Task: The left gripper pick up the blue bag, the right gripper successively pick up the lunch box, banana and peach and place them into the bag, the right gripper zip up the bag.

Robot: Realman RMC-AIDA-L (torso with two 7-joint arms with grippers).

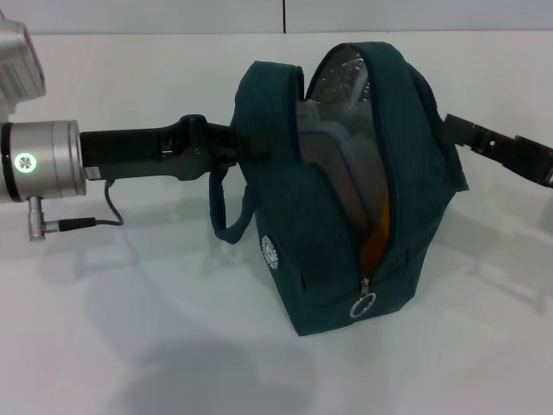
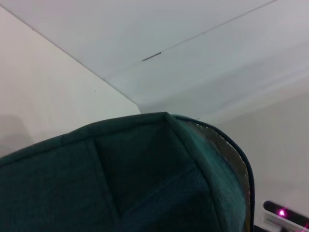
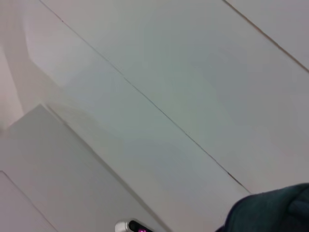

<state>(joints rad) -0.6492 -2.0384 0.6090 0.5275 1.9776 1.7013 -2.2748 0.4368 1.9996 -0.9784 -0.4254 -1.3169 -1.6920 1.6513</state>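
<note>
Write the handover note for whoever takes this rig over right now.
Left gripper: at the blue bag's left side, apparently holding it upright on the table.
Right gripper: behind the bag's right side, fingers hidden.
Lunch box: inside the open bag. Something orange, probably the banana, shows in the gap. Peach not visible.
Left: confirm the peach, then pull the zipper ring shut.

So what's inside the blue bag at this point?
Through the blue bag's open top, the lunch box stands on edge against the silver foil lining. An orange strip, probably the banana, shows lower in the opening. No peach is visible; the fabric hides everything deeper.
</note>
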